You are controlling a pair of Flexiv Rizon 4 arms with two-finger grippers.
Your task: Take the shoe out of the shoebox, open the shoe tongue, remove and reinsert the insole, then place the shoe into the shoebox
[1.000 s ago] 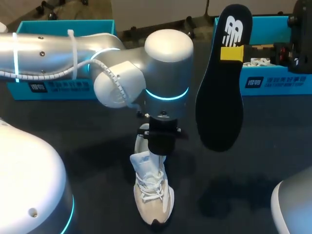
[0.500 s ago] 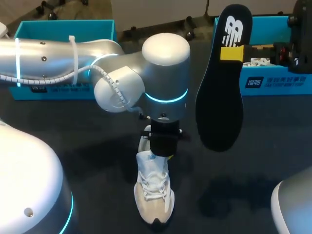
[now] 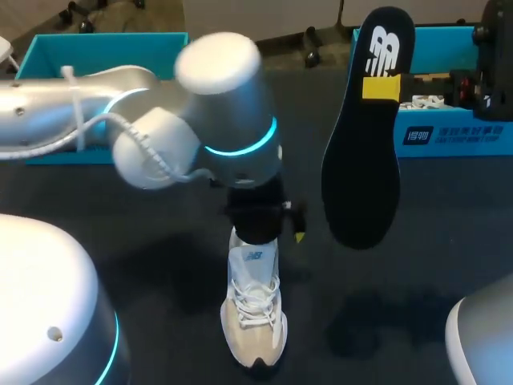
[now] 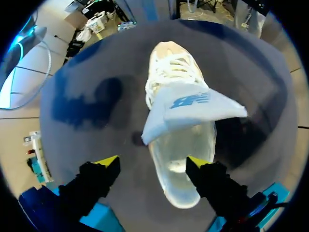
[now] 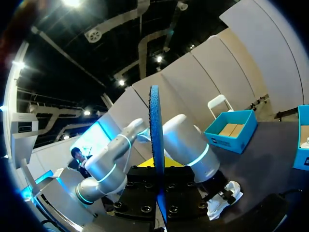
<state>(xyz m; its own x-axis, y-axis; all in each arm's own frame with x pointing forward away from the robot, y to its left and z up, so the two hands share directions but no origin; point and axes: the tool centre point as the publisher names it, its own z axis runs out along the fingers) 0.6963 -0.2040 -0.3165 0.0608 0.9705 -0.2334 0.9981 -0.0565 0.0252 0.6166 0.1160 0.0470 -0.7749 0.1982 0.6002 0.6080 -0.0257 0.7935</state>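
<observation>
Your left gripper (image 4: 152, 164) hangs over the heel end of the shoe (image 3: 254, 317), its fingers spread wide and holding nothing. The shoe lies on the dark matte table (image 3: 144, 233), out of the teal left box (image 3: 96, 44) and the teal right box (image 3: 457, 136). It is cream with white laces, and its soft pale tongue (image 4: 193, 108) is lifted, so you see the hollow inside. Your right gripper (image 3: 381, 87) is clamped on the insole (image 3: 361, 160), a long flat black piece with rounded ends, held upright in the air.
</observation>
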